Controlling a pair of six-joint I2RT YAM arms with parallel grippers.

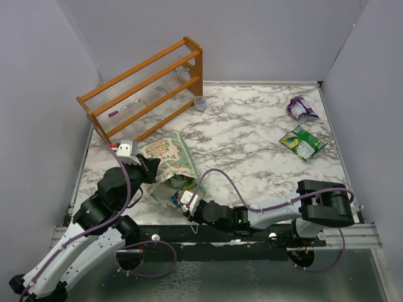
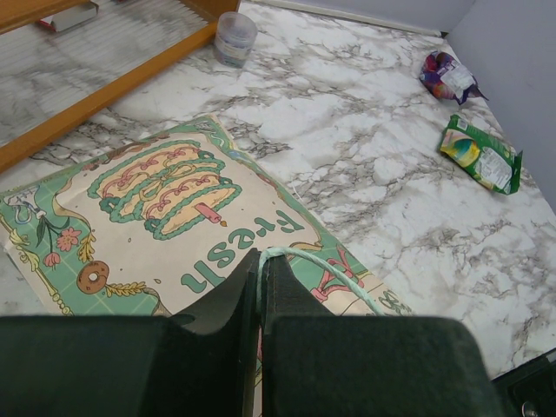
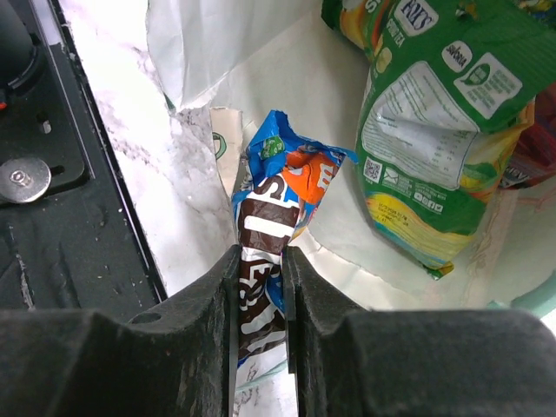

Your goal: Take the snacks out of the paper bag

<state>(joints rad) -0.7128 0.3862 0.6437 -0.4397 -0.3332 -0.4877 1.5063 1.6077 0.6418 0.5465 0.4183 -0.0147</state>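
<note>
Top external view: a marble table fills the middle of the frame, with an orange wooden rack lying across its upper left. Below the rack, left of centre, the paper bag lies on its side, printed front up and mouth turned toward the bottom edge.

The left gripper sits at the bag's left edge. From the left wrist its jaws are pressed together at the lower centre, clenched on the bag's pale green handle loop.

The right gripper is at the bag's mouth. In the right wrist view its jaws grasp a blue-and-brown packet by one end, at the bag's cream lip. A large green packet lies inside the bag, upper right of that frame.

Well apart from the bag, at the right of the table, lie a green packet and, above it, a purple packet. A small clear cup stands by the rack's right end.
</note>
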